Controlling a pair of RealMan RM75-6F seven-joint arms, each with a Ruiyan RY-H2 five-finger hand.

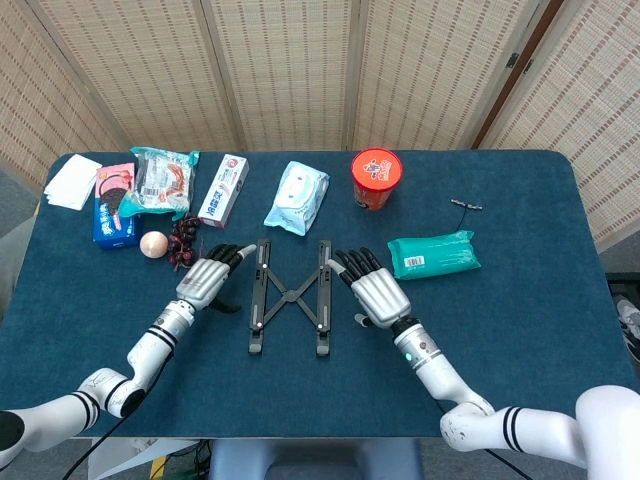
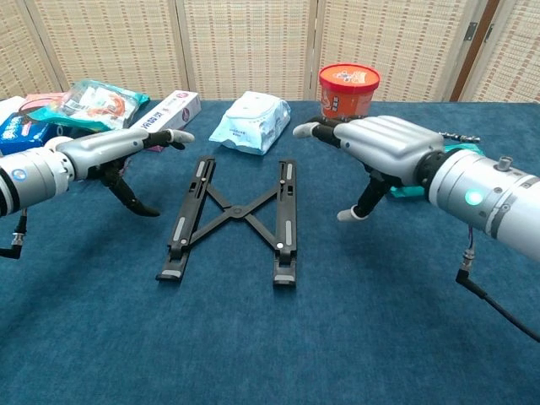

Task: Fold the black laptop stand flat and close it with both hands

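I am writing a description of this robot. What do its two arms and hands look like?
Both arms are glossy white with black rings near the joints. The left hand and the right hand have silver ribbed backs, black fingers and pale tips. A green light glows on the right wrist, and thin black cables hang from both forearms.

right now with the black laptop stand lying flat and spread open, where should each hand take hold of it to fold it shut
Probably by the two long outer rails of the black X-braced laptop stand. The left hand would press the left rail from its outer left side, and the right hand the right rail from its outer right side. The rails lie parallel, joined by a crossing brace, so pushing them inward together should close it.
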